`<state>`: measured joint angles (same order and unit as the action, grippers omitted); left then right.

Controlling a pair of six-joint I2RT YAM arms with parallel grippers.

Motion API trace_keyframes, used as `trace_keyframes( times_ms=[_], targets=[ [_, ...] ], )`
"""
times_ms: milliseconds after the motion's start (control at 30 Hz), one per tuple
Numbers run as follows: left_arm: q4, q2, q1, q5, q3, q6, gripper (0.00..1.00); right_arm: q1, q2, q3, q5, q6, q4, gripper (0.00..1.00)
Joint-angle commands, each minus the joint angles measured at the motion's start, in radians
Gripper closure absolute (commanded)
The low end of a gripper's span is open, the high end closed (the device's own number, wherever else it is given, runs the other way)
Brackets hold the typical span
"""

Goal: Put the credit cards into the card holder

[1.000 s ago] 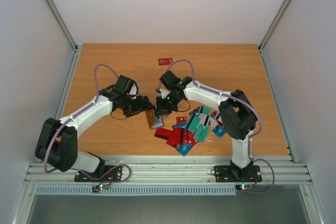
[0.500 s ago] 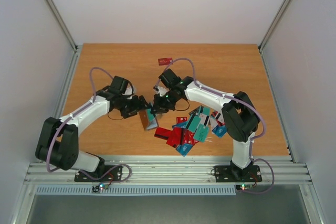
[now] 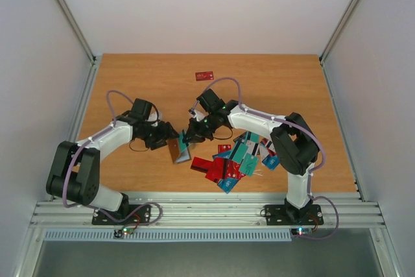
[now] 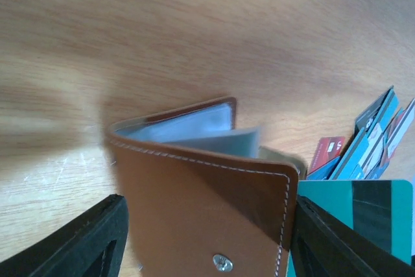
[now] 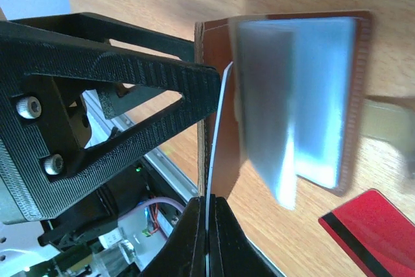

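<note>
Holder [image 4: 201, 192] gripped open by left fingers [image 4: 78, 244]; right fingers [image 5: 185, 244] pinch a card [image 4: 353, 215]. Insertion likely needs edge-on alignment with a sleeve [image 5: 288, 95].

The brown leather card holder [image 4: 214, 186], white-stitched with a small metal stud, stands open like a book, clasped between the fingers of the left end effector [image 3: 170, 144], its clear sleeves fanned out. A teal card [image 4: 395, 231] with a dark stripe, pinched edge-on in the right end effector [image 5: 207, 225], sits just beside the holder's open side. The other credit cards [image 3: 237, 160] lie heaped near the right end effector. One red card [image 3: 205, 76] lies well apart from both.
</note>
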<state>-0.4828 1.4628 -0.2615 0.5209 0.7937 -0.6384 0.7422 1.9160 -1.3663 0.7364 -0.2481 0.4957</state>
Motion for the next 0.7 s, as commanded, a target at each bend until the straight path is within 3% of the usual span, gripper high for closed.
trace_keyframes(
  times_ms=[0,167,367,667],
  targets=[
    [0.05,-0.002,0.008,0.025,-0.046,0.025,0.33,0.019,0.02,0.03,0.082,-0.071,-0.15,0.99],
    [0.076,-0.01,0.014,0.035,-0.068,0.024,0.37,0.029,0.037,0.041,0.093,-0.092,-0.19,0.99],
    [0.097,-0.028,0.017,0.073,-0.088,0.016,0.24,0.029,0.049,0.082,0.135,-0.194,-0.338,0.99],
    [0.163,-0.082,0.017,0.132,-0.155,-0.005,0.19,0.044,0.068,0.09,0.147,-0.26,-0.435,0.99]
  ],
)
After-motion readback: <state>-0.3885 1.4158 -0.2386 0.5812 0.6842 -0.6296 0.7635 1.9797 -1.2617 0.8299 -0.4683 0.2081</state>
